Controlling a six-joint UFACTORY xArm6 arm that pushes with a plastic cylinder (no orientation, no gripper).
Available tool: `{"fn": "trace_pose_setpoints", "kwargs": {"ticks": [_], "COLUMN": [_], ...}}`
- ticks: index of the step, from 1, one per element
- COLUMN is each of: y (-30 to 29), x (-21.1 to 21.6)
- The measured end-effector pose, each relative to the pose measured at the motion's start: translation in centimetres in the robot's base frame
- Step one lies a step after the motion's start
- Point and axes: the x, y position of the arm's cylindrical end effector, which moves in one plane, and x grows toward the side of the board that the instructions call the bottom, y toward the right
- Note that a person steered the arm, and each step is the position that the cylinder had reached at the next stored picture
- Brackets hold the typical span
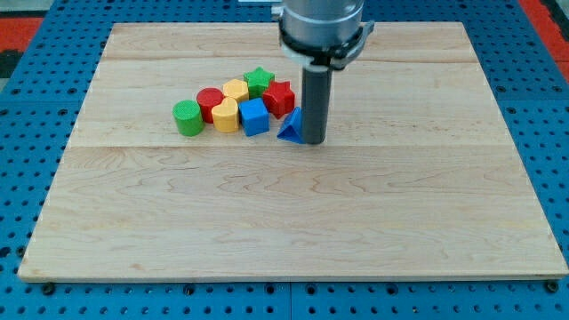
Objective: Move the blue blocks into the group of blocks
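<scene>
A blue cube (254, 116) sits at the lower right of a tight cluster, touching a yellow heart-like block (226, 116) and close under a red star (279, 96). A blue triangular block (289, 126) lies just right of the cube, below the red star. My tip (316, 140) stands against the triangle's right side, partly hiding it. The cluster also holds a green cylinder (188, 117), a red cylinder (210, 102), a yellow hexagon-like block (236, 90) and a green star (259, 81).
The wooden board (293, 222) lies on a blue perforated table (18, 133). The arm's grey body (320, 27) hangs over the board's top middle.
</scene>
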Motion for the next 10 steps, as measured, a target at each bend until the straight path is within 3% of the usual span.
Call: {"fn": "trace_pose_setpoints", "kwargs": {"ticks": [1, 3, 8, 9, 10], "y": [1.6, -2.0, -9.1, -17.4, -20.7], "x": [-2.4, -3.1, 8.8, 7.9, 4.9]}}
